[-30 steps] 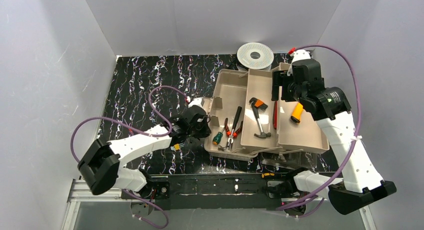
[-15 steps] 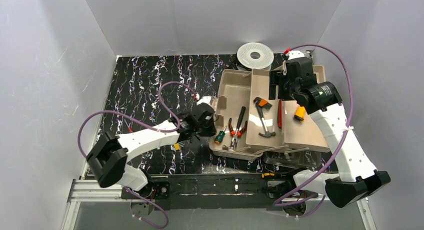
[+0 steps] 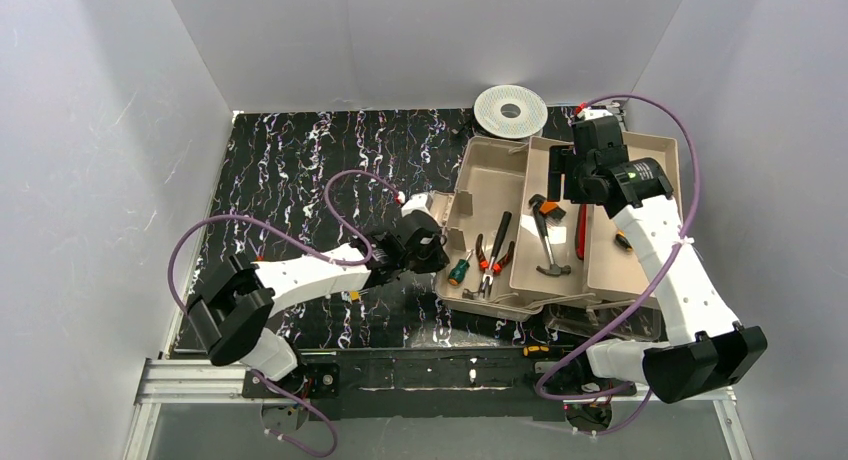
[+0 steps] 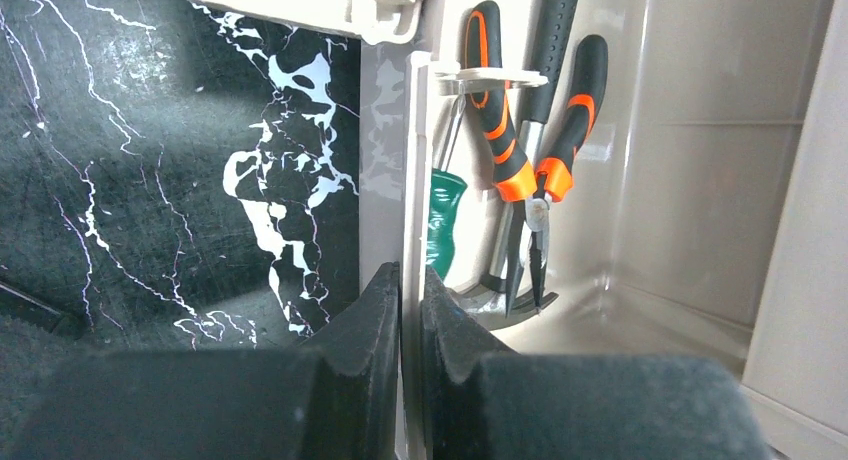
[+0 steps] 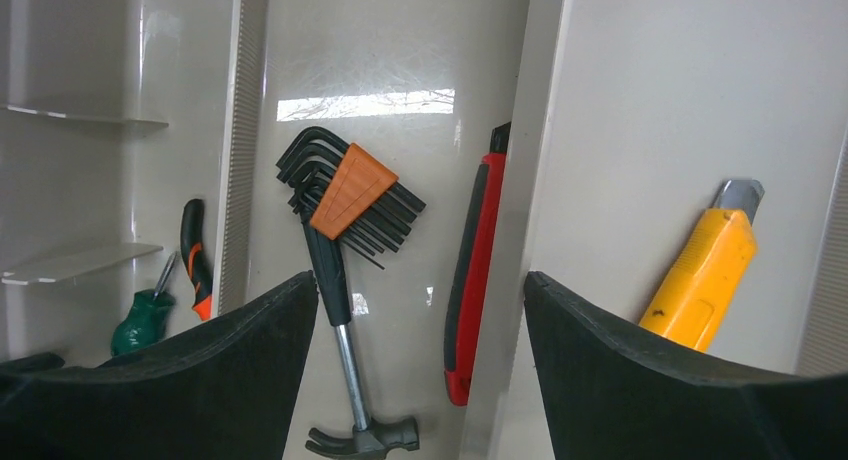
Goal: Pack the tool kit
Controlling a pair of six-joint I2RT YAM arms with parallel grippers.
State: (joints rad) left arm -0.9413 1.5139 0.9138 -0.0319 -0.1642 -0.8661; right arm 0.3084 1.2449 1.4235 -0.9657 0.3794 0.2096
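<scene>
On the tray [image 4: 415,180] rim the left tool [image 4: 410,280] pinches shut; right tool [image 5: 418,285] gapes empty.

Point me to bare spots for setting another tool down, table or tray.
Widest: the black table left of the tray, out to the side wall. In the tray, the left compartment's far end, beyond the pliers and green screwdriver, is bare. Crowded: the middle compartment, with hammer, hex keys and the right gripper above it.
</scene>
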